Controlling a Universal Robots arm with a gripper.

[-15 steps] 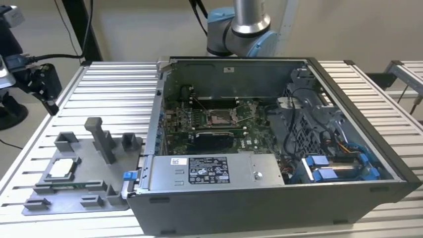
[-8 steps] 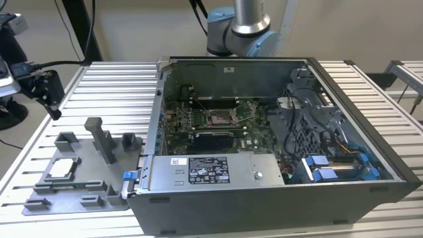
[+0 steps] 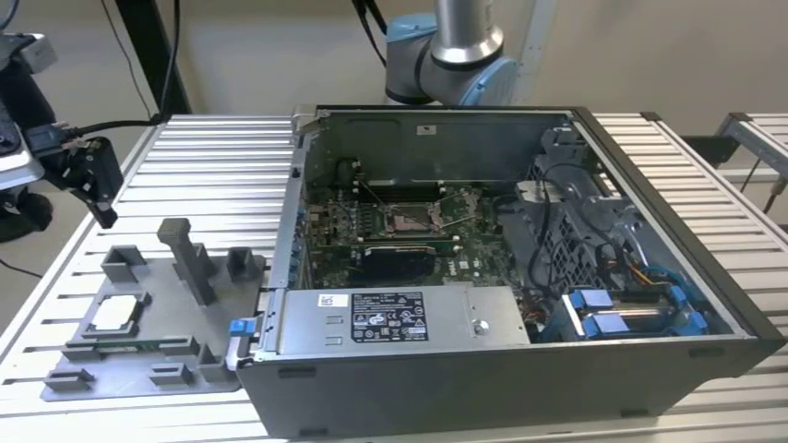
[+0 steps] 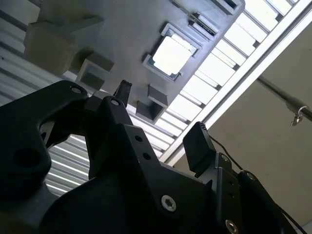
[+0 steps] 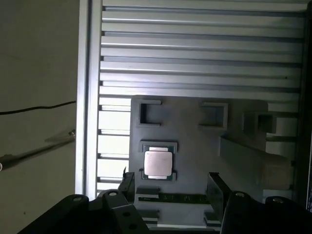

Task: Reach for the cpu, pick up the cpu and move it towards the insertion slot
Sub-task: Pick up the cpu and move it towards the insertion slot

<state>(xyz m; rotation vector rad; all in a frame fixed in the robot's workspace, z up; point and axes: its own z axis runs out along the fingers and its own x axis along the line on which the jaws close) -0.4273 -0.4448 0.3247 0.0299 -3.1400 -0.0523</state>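
The cpu is a small silvery square lying flat in a pocket of the grey tray, at the exterior view's lower left. Both wrist views show the cpu from above, framed by the pocket. My gripper hangs over the ribbed table, farther back than the tray and well above it. Its fingers stand apart, so the gripper is open with nothing between them. The insertion slot is a silver-framed socket on the green board inside the open computer case.
The open computer case fills the middle and the exterior view's right, with a power supply at its front and cables and blue clips inside. Upright grey fixture blocks stand on the tray. The table edge runs beside the tray.
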